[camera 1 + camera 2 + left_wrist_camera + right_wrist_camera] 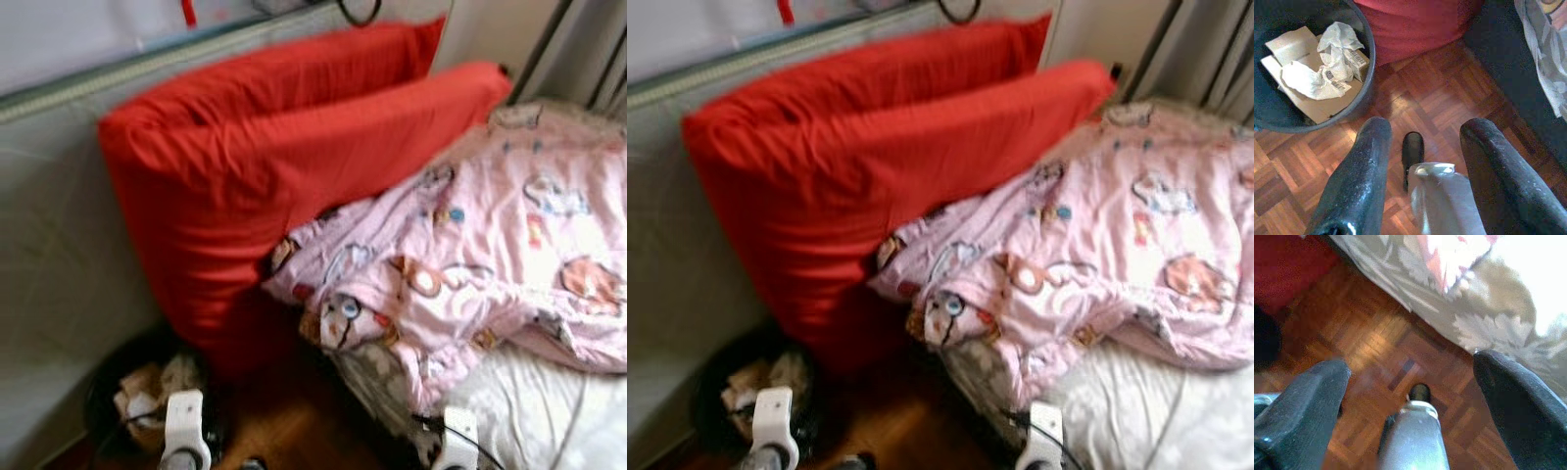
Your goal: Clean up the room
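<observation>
Bedside corner: cushion, quilt and bin

One big red fabric cushion (265,166), folded double, leans against the pale upright mattress. To its right, a pink patterned quilt (480,245) lies on the white-sheeted bed (529,411), its edge touching the cushion. On the brown parquet floor (1444,88) just left of the cushion stands a round black bin (1359,98) holding flattened cardboard (1298,58) and crumpled white paper (1327,63).

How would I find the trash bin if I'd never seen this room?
Find the big folded red cushion leaning against the upright mattress beside the bed. On the wooden floor at its foot sits a round black bin. It alone holds crumpled white paper and flattened cardboard.
</observation>
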`<state>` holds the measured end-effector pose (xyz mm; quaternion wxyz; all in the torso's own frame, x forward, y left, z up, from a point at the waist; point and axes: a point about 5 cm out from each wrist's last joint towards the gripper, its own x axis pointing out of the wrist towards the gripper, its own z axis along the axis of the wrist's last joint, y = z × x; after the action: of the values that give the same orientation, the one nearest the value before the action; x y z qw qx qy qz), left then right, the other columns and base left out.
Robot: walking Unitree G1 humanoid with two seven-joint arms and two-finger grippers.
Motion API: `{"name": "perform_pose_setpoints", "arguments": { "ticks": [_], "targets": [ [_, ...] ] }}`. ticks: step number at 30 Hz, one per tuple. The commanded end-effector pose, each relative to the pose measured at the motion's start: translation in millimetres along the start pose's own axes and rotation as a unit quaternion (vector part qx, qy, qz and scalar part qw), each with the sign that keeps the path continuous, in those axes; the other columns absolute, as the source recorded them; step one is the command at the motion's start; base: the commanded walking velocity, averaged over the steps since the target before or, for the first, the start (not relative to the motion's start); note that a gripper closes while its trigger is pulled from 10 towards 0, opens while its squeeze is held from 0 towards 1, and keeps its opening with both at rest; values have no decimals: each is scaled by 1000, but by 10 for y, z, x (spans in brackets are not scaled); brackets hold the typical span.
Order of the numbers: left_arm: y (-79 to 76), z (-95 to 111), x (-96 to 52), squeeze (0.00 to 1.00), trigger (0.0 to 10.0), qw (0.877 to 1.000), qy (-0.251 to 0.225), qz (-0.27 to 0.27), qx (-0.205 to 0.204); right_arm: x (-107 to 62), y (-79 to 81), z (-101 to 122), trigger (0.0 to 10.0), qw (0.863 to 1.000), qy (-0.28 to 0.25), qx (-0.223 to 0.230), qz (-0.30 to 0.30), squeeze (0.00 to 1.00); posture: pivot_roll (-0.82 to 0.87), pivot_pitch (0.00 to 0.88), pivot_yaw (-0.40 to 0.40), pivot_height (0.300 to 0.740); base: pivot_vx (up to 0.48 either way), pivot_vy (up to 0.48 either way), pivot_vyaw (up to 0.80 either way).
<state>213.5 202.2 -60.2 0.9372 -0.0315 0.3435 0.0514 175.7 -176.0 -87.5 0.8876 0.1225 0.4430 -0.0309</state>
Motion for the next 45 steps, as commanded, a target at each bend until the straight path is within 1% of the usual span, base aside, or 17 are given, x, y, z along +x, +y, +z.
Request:
{"name": "perform_pose_setpoints", "arguments": {
  "ticks": [1,5,9,19,38,44,45],
  "targets": [
    [15,-52,-16,0,10000,1000,8,3,-7,-8,-14,-32,10000,1000,4,7,-5,0,92,140,-57,740,0,0,0],
    [2,-54,-16,0,10000,1000,8,0,-6,-9,-12,-34,10000,1000,2,10,-3,0,89,133,-56,740,0,0,0],
    [-2,-59,-17,0,10000,1000,9,0,-6,-10,-19,-38,10000,1000,4,0,-5,0,90,128,-57,740,0,0,0],
    [-17,-77,-23,0,10000,1000,10,-3,-8,-15,-25,-44,10000,1000,0,5,-6,0,89,115,-56,740,0,0,0],
    [-22,-83,-27,0,10000,1000,8,-4,-10,-23,-32,-68,10000,1000,1,8,-4,0,90,116,-59,740,274,0,0],
    [-31,-23,-10,0,10000,1000,-5,-8,-8,-24,-37,-58,10000,1000,-7,21,-8,0,86,126,-63,740,296,0,0],
    [-27,17,1,0,10000,1000,-12,-6,-6,-25,-34,-49,10000,1000,-14,23,-5,0,81,134,-64,740,0,0,0]
  ]
}}
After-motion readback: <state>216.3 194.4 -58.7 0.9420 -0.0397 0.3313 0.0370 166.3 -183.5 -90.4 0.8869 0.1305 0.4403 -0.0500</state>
